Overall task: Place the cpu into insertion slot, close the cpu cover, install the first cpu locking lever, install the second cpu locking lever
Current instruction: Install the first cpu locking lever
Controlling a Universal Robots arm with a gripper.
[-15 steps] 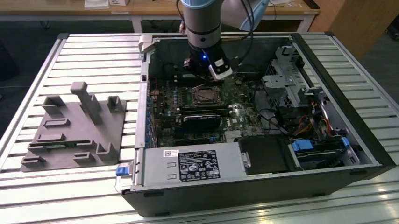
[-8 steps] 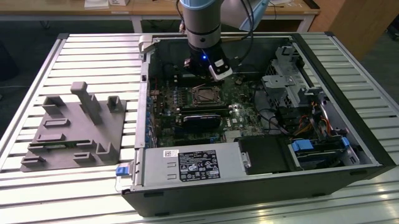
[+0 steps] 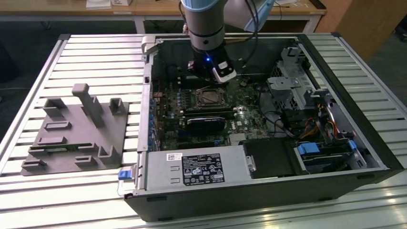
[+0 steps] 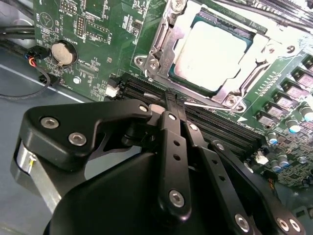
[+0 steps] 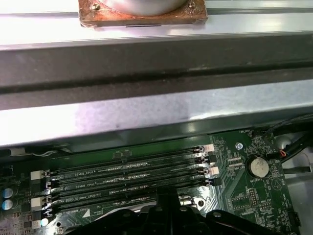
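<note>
The cpu [image 4: 210, 51] shows its pale silvery face and lies flat in the insertion slot [image 3: 208, 98] on the green board. The cpu cover [image 4: 163, 46], a silvery frame, lies down around the chip's edges. A thin bright locking lever [image 4: 215, 106] runs along the socket's side that faces the memory slots. My gripper [image 4: 174, 104] hangs low over the board with its black fingers pressed together, their tips at the lever's end beside the socket corner. In the exterior view the gripper [image 3: 216, 76] sits just behind the socket. The gripper [image 5: 168, 198] also shows in the first wrist view.
Several black memory slots [image 5: 127, 178] run next to the socket. A coin battery [image 4: 63, 53] and cables [image 4: 29, 61] lie nearby. The power-supply box [image 3: 197, 168], drive cage [image 3: 296, 83] and case walls [image 3: 145, 95] hem the board in. A grey fixture [image 3: 76, 129] stands outside on the slatted table.
</note>
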